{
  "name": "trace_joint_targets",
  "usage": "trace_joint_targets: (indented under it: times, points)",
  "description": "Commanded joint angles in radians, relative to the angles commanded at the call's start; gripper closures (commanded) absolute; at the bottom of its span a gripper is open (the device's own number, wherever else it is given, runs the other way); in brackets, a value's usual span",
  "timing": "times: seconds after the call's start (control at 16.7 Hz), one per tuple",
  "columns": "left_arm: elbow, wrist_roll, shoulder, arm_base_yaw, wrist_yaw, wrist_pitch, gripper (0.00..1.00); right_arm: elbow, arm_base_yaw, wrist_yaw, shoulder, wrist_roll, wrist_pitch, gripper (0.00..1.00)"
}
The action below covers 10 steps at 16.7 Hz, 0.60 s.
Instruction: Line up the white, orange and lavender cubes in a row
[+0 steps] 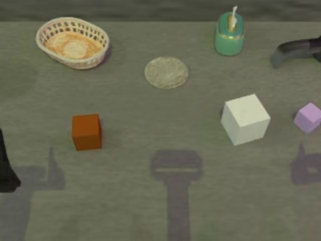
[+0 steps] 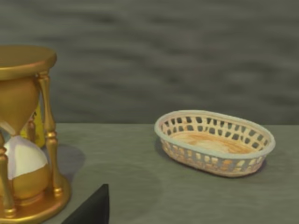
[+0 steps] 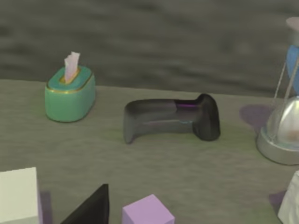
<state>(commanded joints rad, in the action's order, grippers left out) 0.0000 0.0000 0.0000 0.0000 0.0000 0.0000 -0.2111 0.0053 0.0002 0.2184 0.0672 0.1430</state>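
Fingers of neither gripper are visible enough to judge open or closed; only dark slivers of each arm show. Seen from above, the left arm [image 1: 7, 170] sits parked at nine o'clock, apparently idle. A matte rust-orange cube [image 1: 86, 131] lies alone toward eight o'clock, well apart from the large off-white cube [image 1: 246, 119] near three o'clock; a small pale lavender cube [image 1: 307, 117] sits near it at the right edge. No row exists yet, so the orange cube probably needs moving. A woven oval basket [image 1: 73, 42], round mat [image 1: 166, 72] and green tissue box [image 1: 229, 34] stand behind. Left wrist view: the basket beside a gold hourglass [image 2: 25, 135]. Right wrist view: lavender and white cubes close, tissue box and a dark handheld scanner [image 3: 170, 117] beyond.
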Motion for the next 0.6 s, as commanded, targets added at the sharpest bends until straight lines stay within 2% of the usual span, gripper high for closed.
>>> trace_joint_targets:
  times: [0.24, 0.6]
  points:
    - [0.0, 0.0, 0.0, 0.0, 0.0, 0.0, 0.0, -0.297, 0.01, -0.002, 0.351, 0.092, 0.194, 0.0]
    - [0.0, 0.0, 0.0, 0.0, 0.0, 0.0, 0.0, -0.81, 0.026, 0.003, 1.049, 0.257, 0.546, 0.0]
